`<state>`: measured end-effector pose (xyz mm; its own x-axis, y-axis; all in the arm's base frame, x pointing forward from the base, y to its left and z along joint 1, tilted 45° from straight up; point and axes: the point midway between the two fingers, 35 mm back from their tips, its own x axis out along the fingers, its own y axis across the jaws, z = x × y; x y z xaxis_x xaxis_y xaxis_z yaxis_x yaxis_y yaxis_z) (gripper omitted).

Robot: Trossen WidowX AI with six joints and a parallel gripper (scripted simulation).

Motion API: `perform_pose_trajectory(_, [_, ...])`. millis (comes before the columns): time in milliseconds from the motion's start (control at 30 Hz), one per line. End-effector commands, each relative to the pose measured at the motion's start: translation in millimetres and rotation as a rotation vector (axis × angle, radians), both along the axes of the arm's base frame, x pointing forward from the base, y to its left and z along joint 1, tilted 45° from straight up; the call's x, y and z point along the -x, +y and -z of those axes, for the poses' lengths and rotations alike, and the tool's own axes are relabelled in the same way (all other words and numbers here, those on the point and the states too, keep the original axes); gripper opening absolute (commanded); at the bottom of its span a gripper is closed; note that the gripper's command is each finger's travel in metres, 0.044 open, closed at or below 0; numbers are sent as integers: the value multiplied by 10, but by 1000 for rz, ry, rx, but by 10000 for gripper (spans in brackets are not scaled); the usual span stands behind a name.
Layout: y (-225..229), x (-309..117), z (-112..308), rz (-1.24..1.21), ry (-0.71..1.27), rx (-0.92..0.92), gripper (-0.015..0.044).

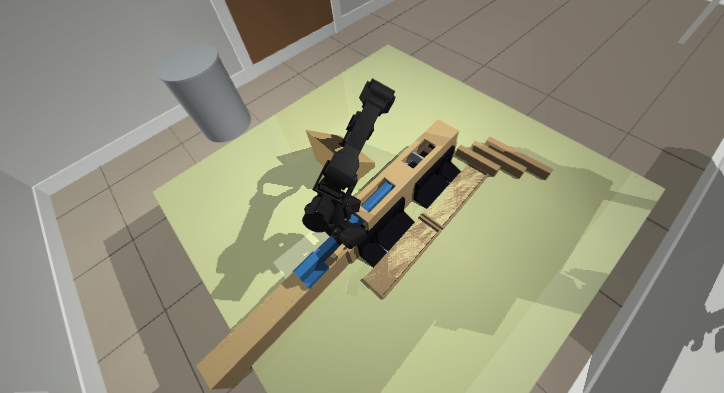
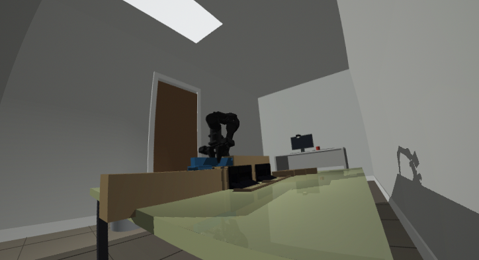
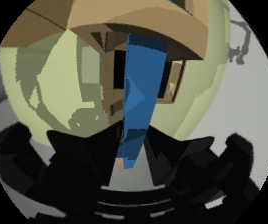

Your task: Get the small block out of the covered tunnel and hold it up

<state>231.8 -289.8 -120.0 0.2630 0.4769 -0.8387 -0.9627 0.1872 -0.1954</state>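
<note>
My gripper (image 1: 351, 227) (image 2: 218, 155) (image 3: 132, 123) is partly closed, tips pinching the blue handle (image 1: 319, 258) (image 2: 204, 162) (image 3: 141, 95) where it sticks out of the tunnel (image 1: 390, 175) (image 2: 251, 160) (image 3: 140, 17). Prob. gripped there b/c the covered part's out of reach; a push along the channel should slide the cage further in. Thru the near roof slot I see more blue; thru the far one, a grey piece, can't tell what. Either way, block's not out yet. Push straight, else it may jam.
</note>
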Motion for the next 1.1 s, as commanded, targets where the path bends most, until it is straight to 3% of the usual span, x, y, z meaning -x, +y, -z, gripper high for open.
perform_pose_trajectory(0, [171,-60,-126,-2,-12,-22,0])
perform_pose_trajectory(433, [430,-55,-295,0,-12,-28,0])
perform_pose_trajectory(967, [64,21,-487,0,-8,-20,420])
perform_pose_trajectory(1067, [69,-3,-419,1,-7,-13,440])
